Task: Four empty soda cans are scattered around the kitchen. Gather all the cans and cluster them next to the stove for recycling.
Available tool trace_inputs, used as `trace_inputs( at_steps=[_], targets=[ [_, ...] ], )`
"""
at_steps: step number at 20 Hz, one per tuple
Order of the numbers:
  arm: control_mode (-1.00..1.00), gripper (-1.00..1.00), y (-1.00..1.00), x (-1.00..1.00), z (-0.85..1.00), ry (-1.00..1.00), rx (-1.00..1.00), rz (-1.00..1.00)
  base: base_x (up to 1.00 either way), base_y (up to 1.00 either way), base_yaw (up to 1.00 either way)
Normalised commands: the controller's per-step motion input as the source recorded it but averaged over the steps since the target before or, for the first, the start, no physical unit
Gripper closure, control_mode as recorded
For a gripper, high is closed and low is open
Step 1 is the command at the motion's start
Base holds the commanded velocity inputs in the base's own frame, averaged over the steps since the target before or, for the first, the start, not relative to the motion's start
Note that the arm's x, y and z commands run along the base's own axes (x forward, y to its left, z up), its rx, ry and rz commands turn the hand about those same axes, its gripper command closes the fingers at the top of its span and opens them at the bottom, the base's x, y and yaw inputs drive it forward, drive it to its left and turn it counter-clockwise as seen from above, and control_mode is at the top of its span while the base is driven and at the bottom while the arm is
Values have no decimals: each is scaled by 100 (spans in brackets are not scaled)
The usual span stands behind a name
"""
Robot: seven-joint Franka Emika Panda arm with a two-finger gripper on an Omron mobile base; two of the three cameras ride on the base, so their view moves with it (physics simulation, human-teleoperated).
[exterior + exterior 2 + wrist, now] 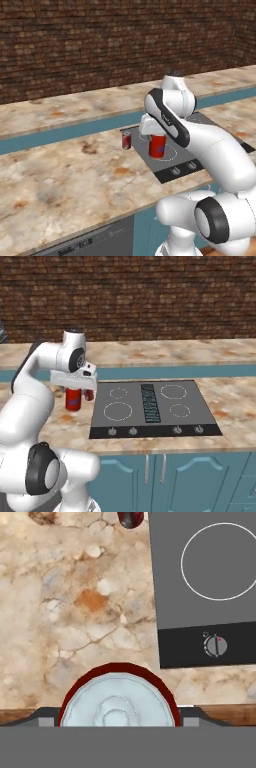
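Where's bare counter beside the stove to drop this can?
The gripper holds a soda can over the counter just left of the stove. Bare marble lies below it, between the cooktop's left edge and the counter's front edge. It is tighter further back, where a second can stands by that edge.

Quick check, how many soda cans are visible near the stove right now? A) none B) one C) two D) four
C: one soda can sits between the jaws just left of the stove, and a second can stands on the counter at the cooktop's far left edge.
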Motion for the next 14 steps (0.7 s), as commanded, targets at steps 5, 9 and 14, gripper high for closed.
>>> trace_inputs(
  at_steps=[5, 9, 14],
  targets=[
    [-100, 100, -4, 0, -9, -25, 0, -3, 0, 0, 0],
    [-100, 100, 0, 1, 0, -24, 0, -3, 0, 0, 0],
    [-100, 100, 0, 9, -4, 0, 0, 0, 0, 0, 0]
  ],
)
